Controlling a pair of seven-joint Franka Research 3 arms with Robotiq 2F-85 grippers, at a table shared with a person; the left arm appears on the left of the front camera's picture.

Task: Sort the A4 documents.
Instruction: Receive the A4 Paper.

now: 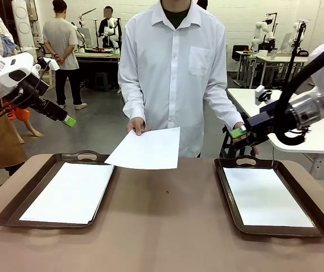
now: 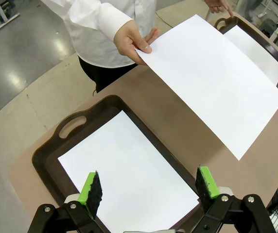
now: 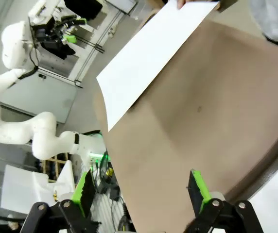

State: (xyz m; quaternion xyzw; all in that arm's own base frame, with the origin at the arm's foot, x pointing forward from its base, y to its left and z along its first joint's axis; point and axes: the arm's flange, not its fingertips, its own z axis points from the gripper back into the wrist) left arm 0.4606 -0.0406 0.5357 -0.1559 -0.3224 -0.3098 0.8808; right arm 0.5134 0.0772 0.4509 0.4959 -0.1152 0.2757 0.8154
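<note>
Holding out a sheet (image 1: pixel 146 149) over the worktop (image 1: pixel 167 226), the person's hand (image 1: pixel 137 125) offers it. Both pincers, left (image 1: pixel 68 120) and right (image 1: pixel 238 134), are wide apart and empty. Pinch its free edge gently, keeping it flat. Other sheets lie in both trays (image 1: pixel 9 209).

The brown table (image 1: pixel 167 226) carries two dark trays (image 1: pixel 15 212) (image 1: pixel 315 226) (a white sheet in each).

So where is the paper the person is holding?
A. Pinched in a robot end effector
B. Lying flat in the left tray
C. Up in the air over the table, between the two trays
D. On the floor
C: the person's hand holds the sheet by one corner above the table, between the trays.
</note>
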